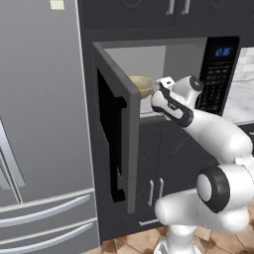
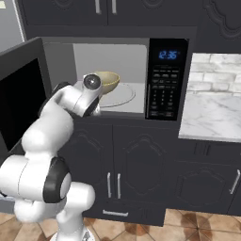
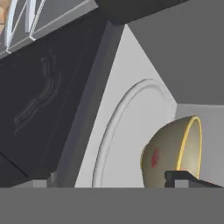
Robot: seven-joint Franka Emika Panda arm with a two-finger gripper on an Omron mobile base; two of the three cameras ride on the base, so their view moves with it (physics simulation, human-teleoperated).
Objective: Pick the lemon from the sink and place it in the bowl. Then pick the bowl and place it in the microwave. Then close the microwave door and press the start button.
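Hand view puts us at the mouth of the microwave [image 2: 115,77], looking across its pale floor at the round turntable [image 3: 127,131], with the bowl [image 3: 175,151] at the lower right, rolled on its side in this tilted picture, its thin yellow rim toward the right. One dark fingertip [image 3: 183,178] rises right at the bowl's rim, but the second finger is wide apart from it, so we judge that the gripper [image 3: 192,181] is open and has let go of the bowl. From the right base view the bowl [image 2: 107,81] sits inside the cavity, above the turntable plate [image 2: 117,96] and just behind the wrist; we judge that it rests on the plate. The lemon we cannot make out; the bowl's inside is hidden from us. The microwave door [image 1: 116,134] stands swung wide to the left, and the keypad panel [image 2: 164,89] lies to the right of the cavity. We judge the step in hand is drawing the open hand away, with the bowl already set down inside. To do it well we should draw the hand straight out, clear of the door's edge.
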